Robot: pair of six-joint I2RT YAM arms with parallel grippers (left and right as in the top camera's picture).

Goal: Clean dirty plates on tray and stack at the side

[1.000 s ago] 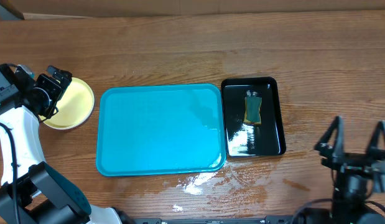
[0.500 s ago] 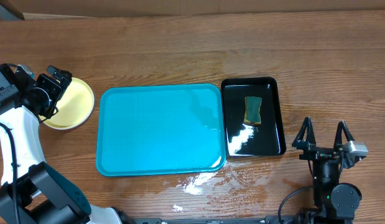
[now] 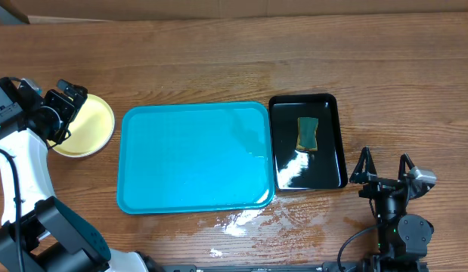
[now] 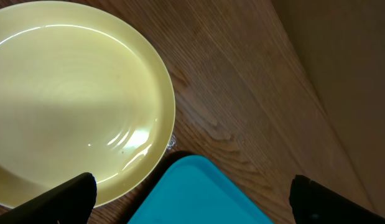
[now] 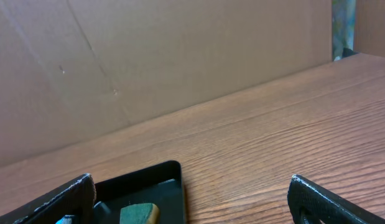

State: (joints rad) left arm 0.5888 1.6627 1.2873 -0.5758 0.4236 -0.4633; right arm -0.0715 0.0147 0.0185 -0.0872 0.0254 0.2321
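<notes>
Yellow plate (image 3: pixel 90 128): left of frame, on desk (image 3: pixel 218 60), just beside teal tray (image 3: pixel 194 157). Left gripper (image 3: pixel 66 109): over plate's edge, jaws wide, seemingly not touching. Right gripper (image 3: pixel 385 160): lower right, jaws wide. Sponge (image 3: pixel 308 133): in black tray (image 3: pixel 330 151).

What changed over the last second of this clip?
The right gripper, jaws open, moved left from the far right toward the black rectangular tray. Nothing was grasped or released. The left gripper by the round yellow plate, the turquoise plastic tray and the green sponge stayed put.
</notes>
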